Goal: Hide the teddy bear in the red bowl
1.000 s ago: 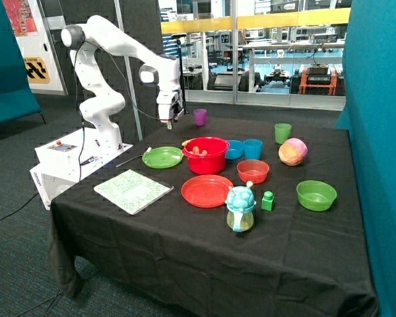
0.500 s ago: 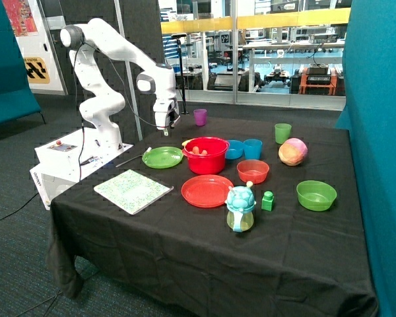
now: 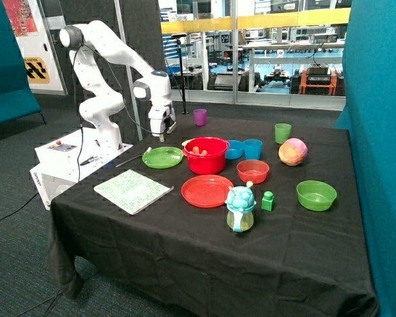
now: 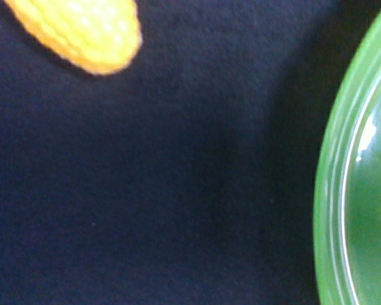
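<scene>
Teddy bear: a bit of brown-orange plush [image 3: 197, 150] peeks over the rim inside the red bowl, centre of the outside view. It looks dropped in, but it is in plain sight, so I would not call it hidden.

Red bowl: the big deep one [image 3: 205, 156], mid-frame, with nothing covering its mouth.

Neighbours: a flat red plate [image 3: 207, 190] just in front of the bowl; a green plate [image 3: 162, 157] just beside it toward the robot's base; a smaller orange bowl [image 3: 253, 171] and blue cups [image 3: 253, 148] on its other side.

Gripper: it hangs [image 3: 162, 134] above the black tablecloth [image 3: 185, 251], over the far edge of the green plate and apart from the bowl. Spread or pressed together? I cannot tell, and nothing shows in its grasp.

Wrist view: dark cloth, the green plate's rim [image 4: 333, 190] at the right edge, and a yellow, corn-like thing [image 4: 82, 28] in the upper left corner. No bear, no bowl.

Step in hand: my read is that the drop is done and the arm is lowering toward the green plate's far edge.

Doing it well: if a cover is wanted, the red plate looks wide enough for the bowl's mouth. Grip it by the rim, carry it level and lower it squarely so the bear stays down and the bowl doesn't tip.
</scene>
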`<state>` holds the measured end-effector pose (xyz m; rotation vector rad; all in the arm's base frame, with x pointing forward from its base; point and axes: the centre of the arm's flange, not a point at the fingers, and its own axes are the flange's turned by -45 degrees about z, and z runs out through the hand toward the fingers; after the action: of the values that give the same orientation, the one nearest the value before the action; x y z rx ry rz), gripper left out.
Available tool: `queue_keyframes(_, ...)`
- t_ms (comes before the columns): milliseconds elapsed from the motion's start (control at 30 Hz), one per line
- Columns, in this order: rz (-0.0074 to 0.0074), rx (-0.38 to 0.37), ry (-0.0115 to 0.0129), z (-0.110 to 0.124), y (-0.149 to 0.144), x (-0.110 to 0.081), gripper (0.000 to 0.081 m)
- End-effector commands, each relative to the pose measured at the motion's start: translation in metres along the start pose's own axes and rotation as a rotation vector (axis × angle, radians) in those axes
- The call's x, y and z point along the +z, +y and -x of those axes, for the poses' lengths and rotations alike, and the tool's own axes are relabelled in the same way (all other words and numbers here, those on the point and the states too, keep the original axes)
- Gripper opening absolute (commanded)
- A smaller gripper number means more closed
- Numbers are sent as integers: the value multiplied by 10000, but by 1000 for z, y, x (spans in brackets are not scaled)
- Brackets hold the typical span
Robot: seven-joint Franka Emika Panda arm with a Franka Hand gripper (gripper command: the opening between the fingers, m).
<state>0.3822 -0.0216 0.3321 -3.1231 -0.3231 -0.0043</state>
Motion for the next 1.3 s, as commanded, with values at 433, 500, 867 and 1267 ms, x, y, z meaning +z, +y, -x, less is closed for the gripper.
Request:
queue_keyframes(433,15,187,-29,1,6,35,606)
queue_keyframes(500,15,191,-29,0,6,38,601)
queue_keyframes(867,15,17,-29,-1,4,49,551)
queue_keyframes(1267,15,-107,-29,-8,-1,54,464)
